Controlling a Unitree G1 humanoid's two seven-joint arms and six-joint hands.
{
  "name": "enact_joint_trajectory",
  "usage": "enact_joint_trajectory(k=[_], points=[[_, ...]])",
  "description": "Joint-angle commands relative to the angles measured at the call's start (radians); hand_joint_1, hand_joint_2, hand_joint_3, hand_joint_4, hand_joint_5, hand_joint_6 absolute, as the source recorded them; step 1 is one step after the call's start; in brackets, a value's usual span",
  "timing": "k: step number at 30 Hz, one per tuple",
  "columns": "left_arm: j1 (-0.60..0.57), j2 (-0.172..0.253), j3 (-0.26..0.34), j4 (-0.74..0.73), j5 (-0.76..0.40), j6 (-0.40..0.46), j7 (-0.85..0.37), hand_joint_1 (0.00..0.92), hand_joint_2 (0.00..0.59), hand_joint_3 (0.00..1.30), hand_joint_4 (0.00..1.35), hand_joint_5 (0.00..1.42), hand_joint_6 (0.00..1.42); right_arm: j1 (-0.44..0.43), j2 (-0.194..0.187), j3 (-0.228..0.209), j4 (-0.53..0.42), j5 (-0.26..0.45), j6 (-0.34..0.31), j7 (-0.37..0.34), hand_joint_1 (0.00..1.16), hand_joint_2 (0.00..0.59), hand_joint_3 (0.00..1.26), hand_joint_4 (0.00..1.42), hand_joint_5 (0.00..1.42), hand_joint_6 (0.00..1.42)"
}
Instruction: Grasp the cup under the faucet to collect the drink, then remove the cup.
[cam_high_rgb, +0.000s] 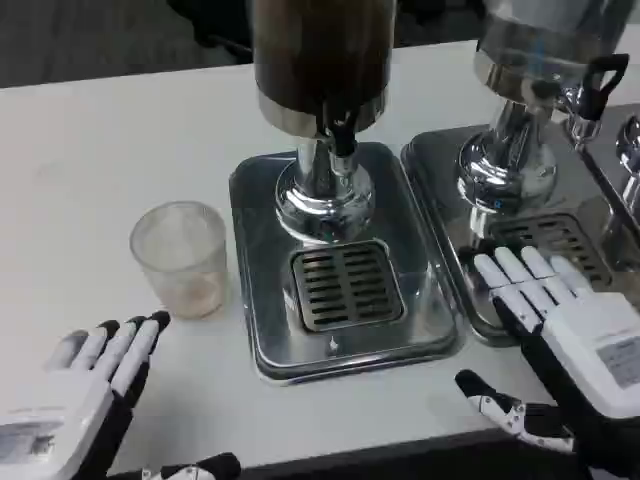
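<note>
A white tabletop (90, 150) fills the scene, with a dark floor visible beyond its far edge. At lower left, the robot's left hand (85, 395) lies over the tabletop with its fingers spread and extended, holding nothing. Just beyond its fingertips, and slightly to their right, a clear plastic cup (182, 258) stands upright on the bare tabletop, apart from the hand; a faint pinkish tint shows near its base. To the right of the cup, a drink dispenser (322, 60) with dark liquid in its tank rises on a chrome pedestal from a steel drip tray (260, 330), its black-handled faucet (342, 135) pointing down over a slotted grate (345, 285). The cup sits beside the tray's left edge, not under the faucet. Farther right, a second dispenser (540, 50) stands on its own steel tray (440, 170). At lower right, the right hand (560, 325) is open, fingers straight and apart, its fingertips reaching over the near edge of the second tray toward that tray's grate, its thumb splayed out to the left above the tabletop's front edge. It grips nothing.
</note>
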Motion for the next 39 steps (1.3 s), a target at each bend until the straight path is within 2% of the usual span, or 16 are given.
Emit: enact_joint_trajectory(k=[1,13,21,25,33,39], points=[[0.000,0.019,-0.010,-0.001,-0.014,-0.011,0.011,0.000,0.064,0.00,0.00,0.00,0.00,-0.007,0.004,0.004,0.002,0.012,0.006,-0.011,0.55,0.362,0.02,0.00,0.00,0.03],[-0.013,0.032,-0.015,0.018,-0.033,-0.024,0.021,0.000,0.064,0.00,0.00,0.00,0.00,-0.014,0.008,0.002,0.009,0.029,0.008,-0.009,0.55,0.366,0.04,0.00,0.00,0.03],[-0.036,0.028,0.010,0.124,-0.119,-0.181,0.212,0.000,0.035,0.00,0.00,0.00,0.00,-0.025,0.037,0.006,0.006,0.055,0.012,-0.007,0.54,0.367,0.06,0.00,0.00,0.03],[-0.113,0.042,0.008,0.234,-0.188,-0.260,0.248,0.000,0.020,0.00,0.00,0.00,0.00,-0.037,0.056,0.014,-0.004,0.059,0.018,-0.005,0.54,0.367,0.06,0.00,0.00,0.04],[-0.254,0.045,0.006,0.396,-0.196,-0.310,0.351,0.000,0.013,0.00,0.00,0.00,0.00,-0.058,0.095,0.029,-0.003,0.066,0.033,-0.011,0.54,0.367,0.08,0.00,0.00,0.06],[-0.366,0.055,0.001,0.586,-0.223,-0.368,0.448,0.000,0.006,0.00,0.00,0.00,0.00,-0.066,0.129,0.043,0.003,0.061,0.045,-0.021,0.54,0.367,0.10,0.00,0.00,0.07]])
